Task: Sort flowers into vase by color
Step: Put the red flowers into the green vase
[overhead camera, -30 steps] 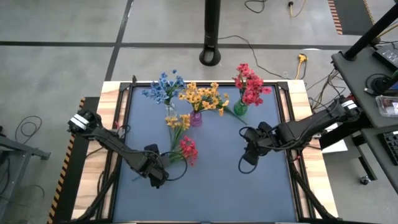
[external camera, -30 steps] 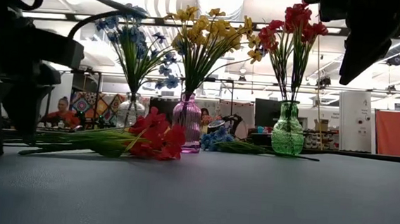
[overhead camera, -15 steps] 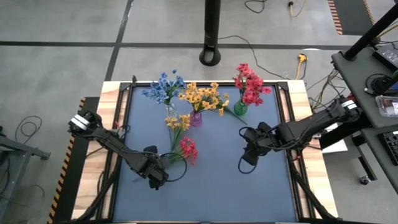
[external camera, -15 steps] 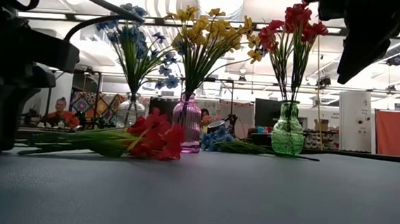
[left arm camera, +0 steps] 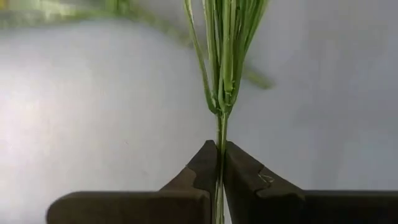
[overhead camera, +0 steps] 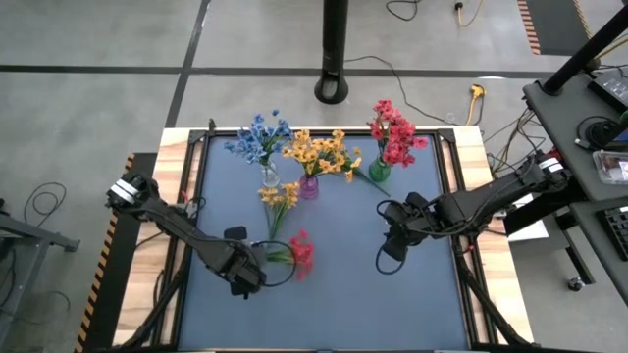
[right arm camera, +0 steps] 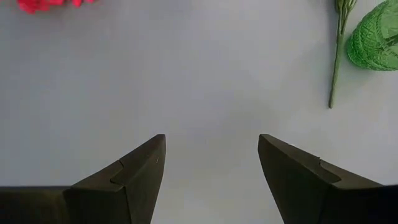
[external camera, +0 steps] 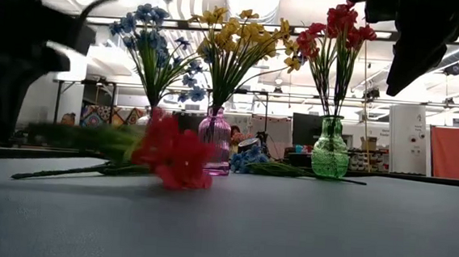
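No legible text; L gripper point(left arm camera: 219, 163) on red sprig point(overhead camera: 300, 252)

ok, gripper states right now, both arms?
Left gripper: closed on the thin green stem of the red artificial flower sprig.
Right gripper: open, holding nothing, over the dark blue-grey tabletop.

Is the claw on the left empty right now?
No, the left claw is pinched shut on the thin green stem of the red flower, as the left wrist view shows.
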Controlling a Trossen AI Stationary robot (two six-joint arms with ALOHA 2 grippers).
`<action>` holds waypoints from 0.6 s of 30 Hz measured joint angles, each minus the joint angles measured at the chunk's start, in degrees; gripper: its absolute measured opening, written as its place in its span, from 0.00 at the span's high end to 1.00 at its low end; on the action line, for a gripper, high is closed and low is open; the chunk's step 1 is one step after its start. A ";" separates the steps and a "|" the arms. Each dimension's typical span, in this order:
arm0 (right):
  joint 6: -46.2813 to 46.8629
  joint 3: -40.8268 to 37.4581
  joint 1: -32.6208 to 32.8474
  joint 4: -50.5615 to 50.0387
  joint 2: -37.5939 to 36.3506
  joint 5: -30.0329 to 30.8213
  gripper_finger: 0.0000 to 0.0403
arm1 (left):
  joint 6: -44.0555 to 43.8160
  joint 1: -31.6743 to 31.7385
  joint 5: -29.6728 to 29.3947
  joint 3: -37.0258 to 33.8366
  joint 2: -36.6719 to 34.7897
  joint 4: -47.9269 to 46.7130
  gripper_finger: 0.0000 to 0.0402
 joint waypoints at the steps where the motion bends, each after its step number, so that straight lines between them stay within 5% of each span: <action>1: -0.05 0.00 0.00 0.02 0.00 0.00 0.38 | 1.14 0.00 0.00 0.80 -0.41 -0.10 0.99; 5: -2.49 0.00 0.00 0.43 0.00 0.88 0.38 | 6.04 -0.02 -1.47 4.32 -2.28 0.28 1.00; 11: -10.13 -0.49 0.00 5.68 0.00 6.08 0.38 | 14.10 0.00 -11.61 9.05 -6.17 3.71 1.00; 18: -25.66 -7.16 0.00 28.96 0.04 6.55 0.38 | 31.13 0.11 -22.42 7.92 -13.48 23.37 1.00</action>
